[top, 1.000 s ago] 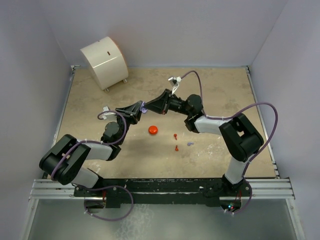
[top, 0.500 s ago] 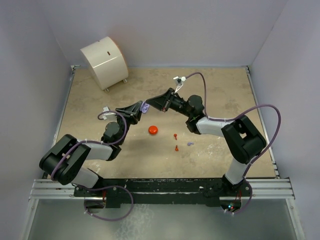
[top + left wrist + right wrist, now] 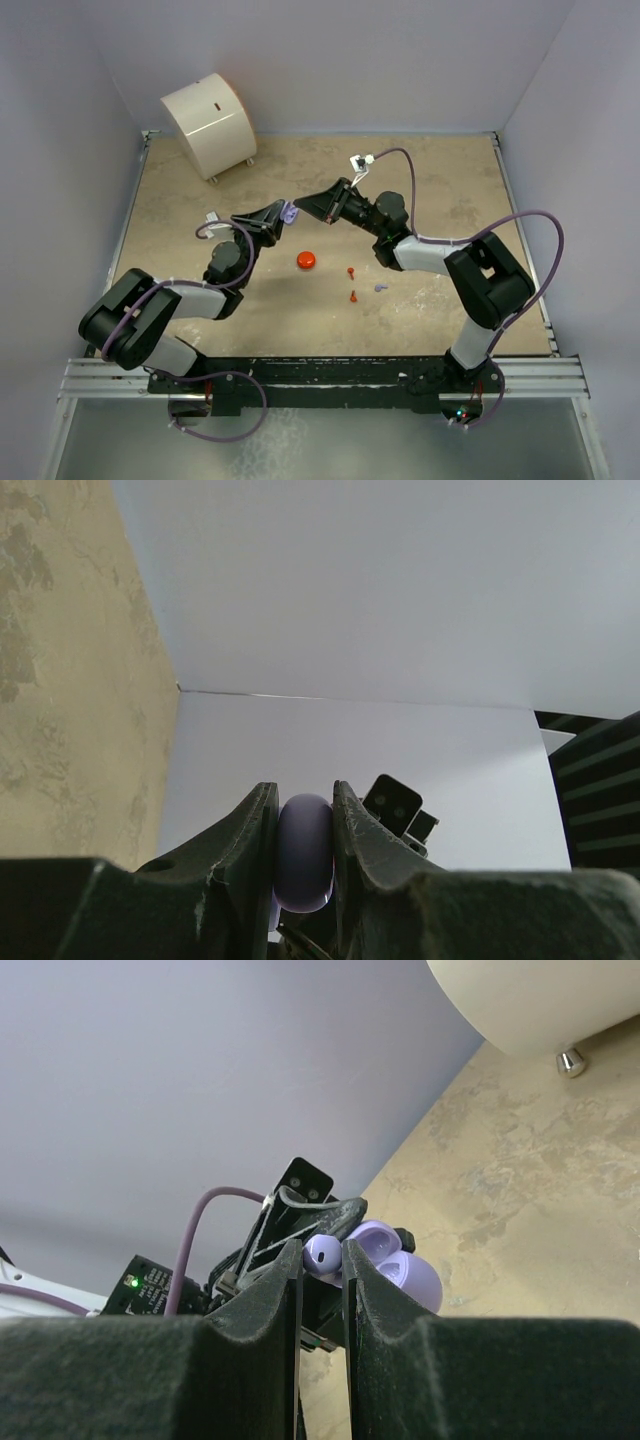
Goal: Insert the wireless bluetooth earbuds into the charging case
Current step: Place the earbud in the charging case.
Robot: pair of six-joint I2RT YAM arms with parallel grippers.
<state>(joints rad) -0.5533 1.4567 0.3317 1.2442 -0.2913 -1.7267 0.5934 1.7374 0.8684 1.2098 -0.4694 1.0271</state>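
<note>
Right gripper (image 3: 322, 1247) backed off a hair, pinching lilac earbud (image 3: 322, 1258); left gripper (image 3: 303, 798) clamps open lilac case (image 3: 304, 855). Imo line stem w/ socket, ease in slow.

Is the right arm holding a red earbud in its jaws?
No, the right gripper is shut on a lilac earbud, while both red earbuds lie on the table.
</note>
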